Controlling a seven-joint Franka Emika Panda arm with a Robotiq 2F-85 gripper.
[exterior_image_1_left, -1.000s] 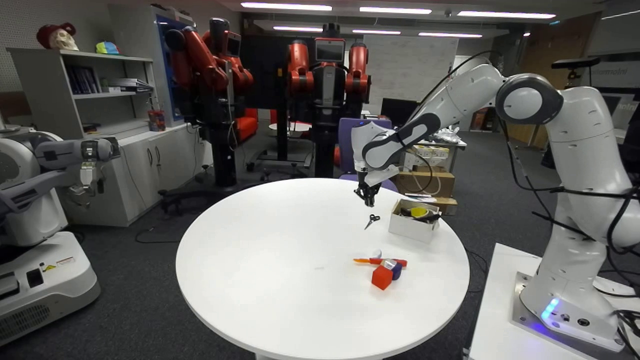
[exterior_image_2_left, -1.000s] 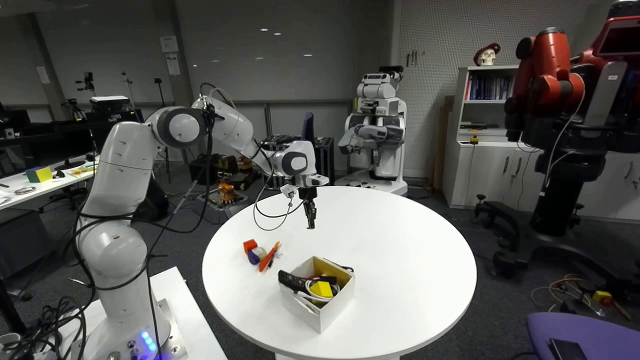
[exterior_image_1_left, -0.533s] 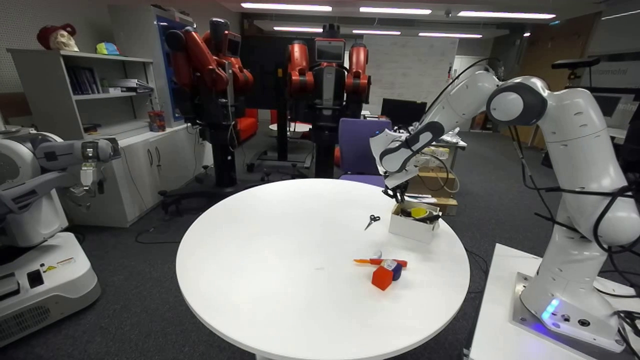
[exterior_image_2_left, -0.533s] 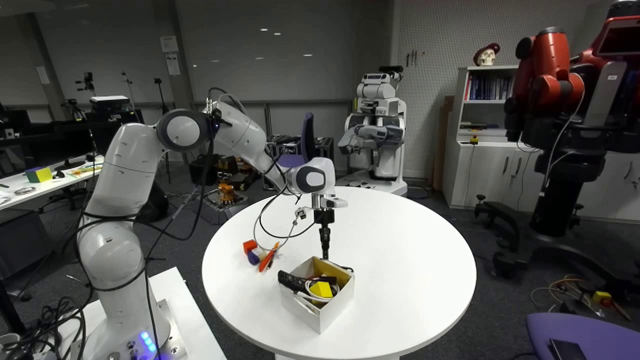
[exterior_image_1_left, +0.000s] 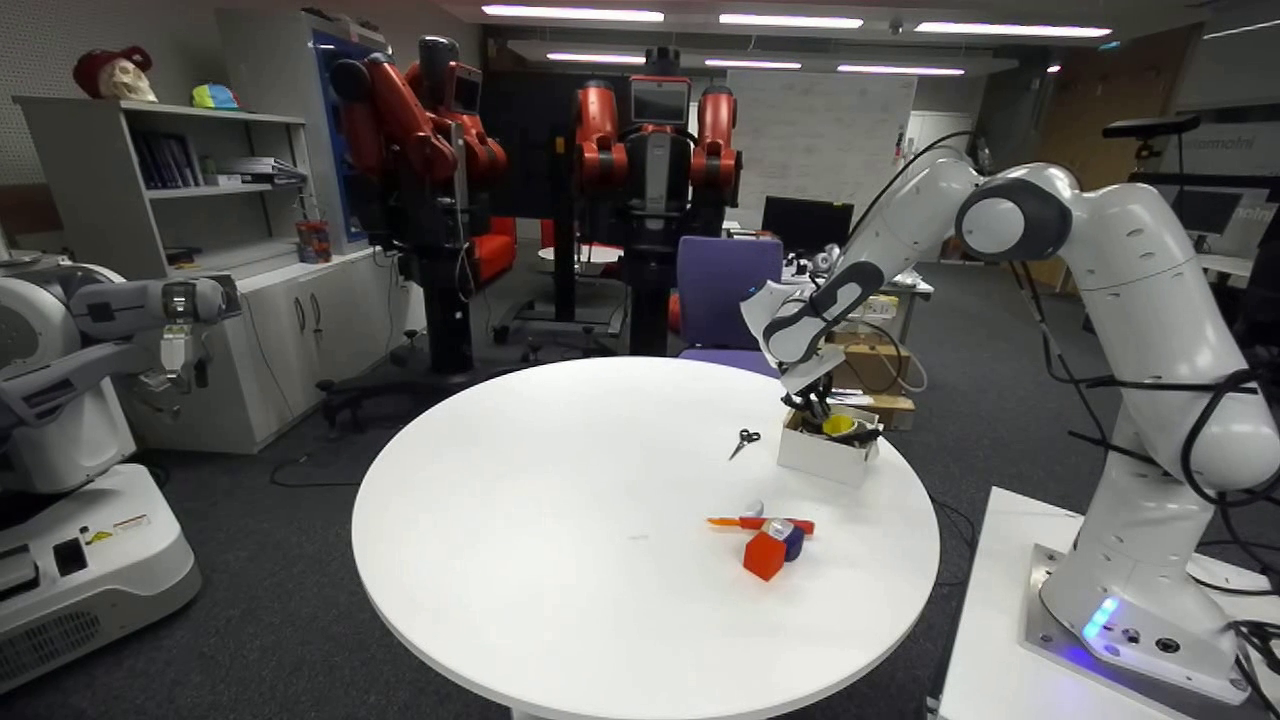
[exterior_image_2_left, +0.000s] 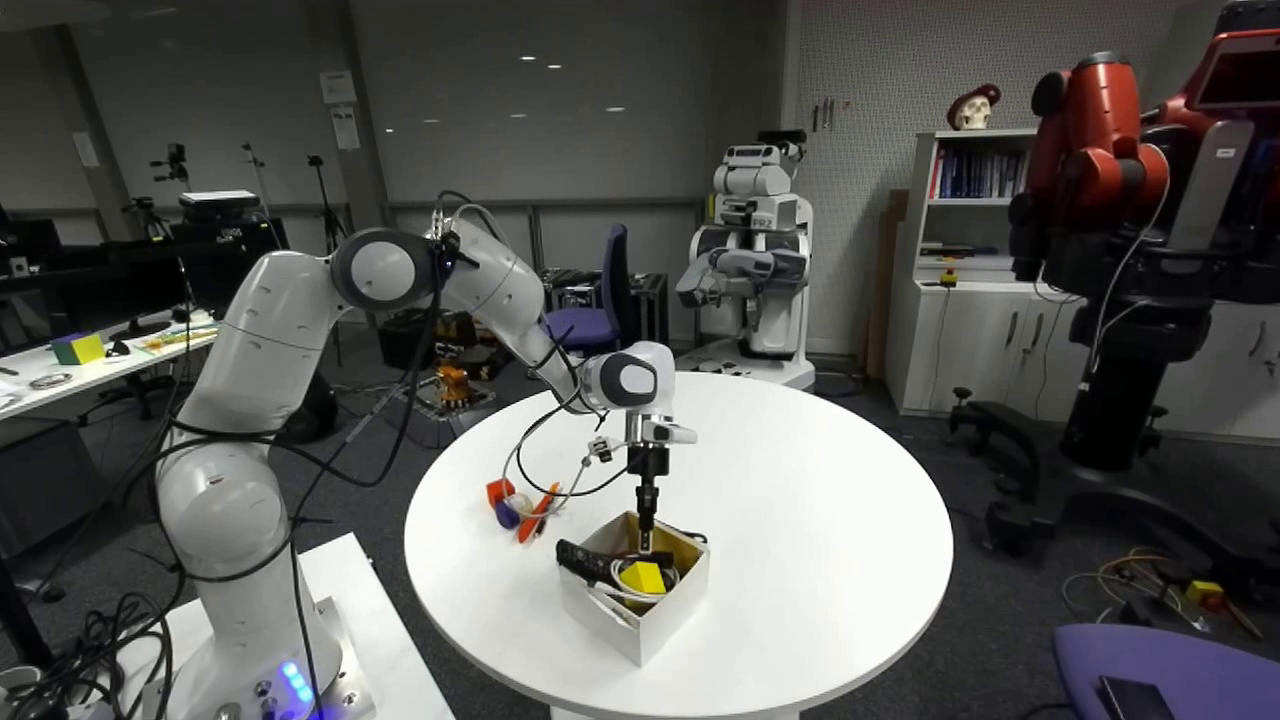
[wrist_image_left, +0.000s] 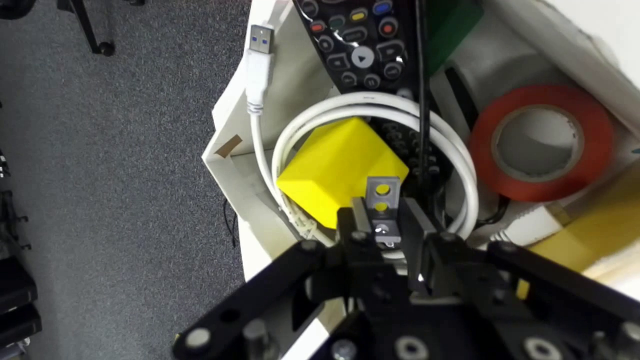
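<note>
At left in the wrist view, a white USB cable (wrist_image_left: 257, 77) coils around a yellow faceted block (wrist_image_left: 340, 165) inside the white cardboard box (wrist_image_left: 300, 75). Next, the narrow-jawed black gripper (wrist_image_left: 386, 215) holds a small grey metal bracket (wrist_image_left: 383, 198) over them, contact unclear; further right, a red tape roll (wrist_image_left: 597, 140).

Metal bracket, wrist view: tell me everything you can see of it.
The metal bracket is small, grey and apparently bent: a flat plate with two round holes, through which the yellow block shows, meets a second part bearing a shiny spot, perhaps a screw. It is held in the gripper, jutting out beyond it, over the open white box; whether it touches anything inside is unclear.
</note>
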